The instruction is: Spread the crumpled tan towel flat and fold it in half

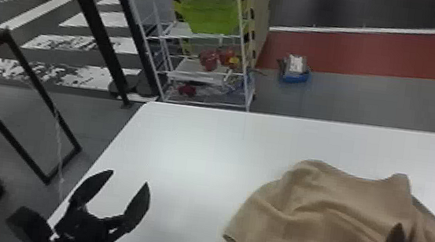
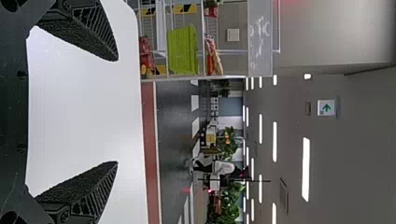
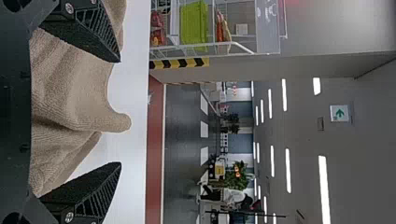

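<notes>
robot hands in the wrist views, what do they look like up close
The left hand and right hand are both black, each with two fingers tapering to a point. The fingers have ribbed sides and rough, grainy inner faces; pale, round screw heads sit near the right hand's finger bases.

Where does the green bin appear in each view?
Head view: the green bin is near the upper middle, on the white rack.
Left wrist view: the bin is beyond the table.
Right wrist view: the bin is near yellow-black stripes.
Shared landmark: the white rack.
</notes>
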